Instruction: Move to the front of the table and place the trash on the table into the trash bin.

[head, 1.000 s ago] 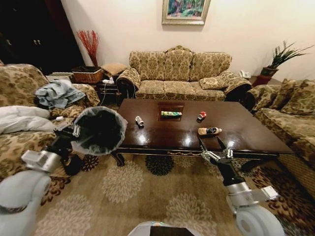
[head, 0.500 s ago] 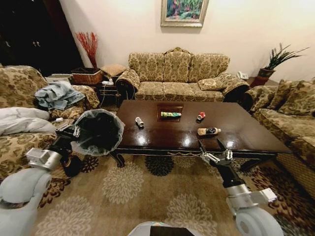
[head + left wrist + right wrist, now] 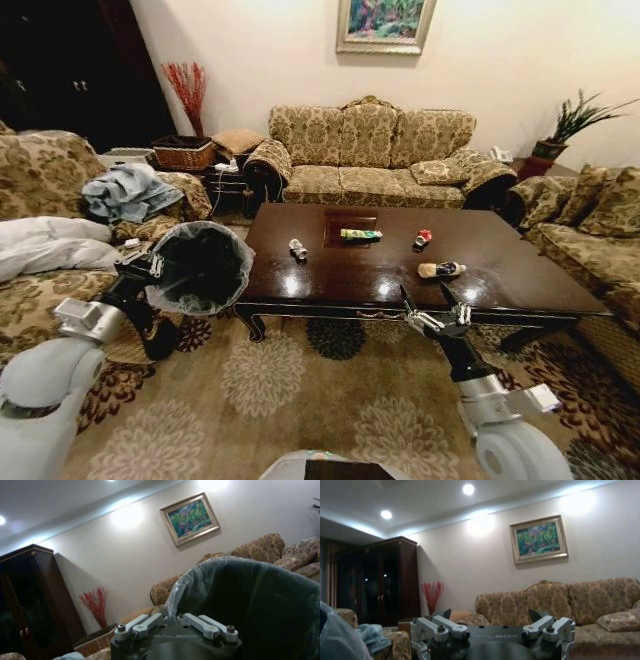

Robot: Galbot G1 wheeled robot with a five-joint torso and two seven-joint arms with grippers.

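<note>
Robot before the desk, bin held up on its left.

Nearest, the right end effector (image 3: 432, 305) hangs empty with fingers spread wide, just short of the desk (image 3: 340, 285) edge. The left end effector (image 3: 140, 268) is clamped on the rim of the black bag-lined trash bin (image 3: 200, 268), held tilted beside the desk's left corner. On the desk lie a tan bottle (image 3: 441, 269), a silver can (image 3: 297, 250), a red can (image 3: 422, 239) and, on the centre inlay, a green-yellow wrapper (image 3: 360, 235).
</note>
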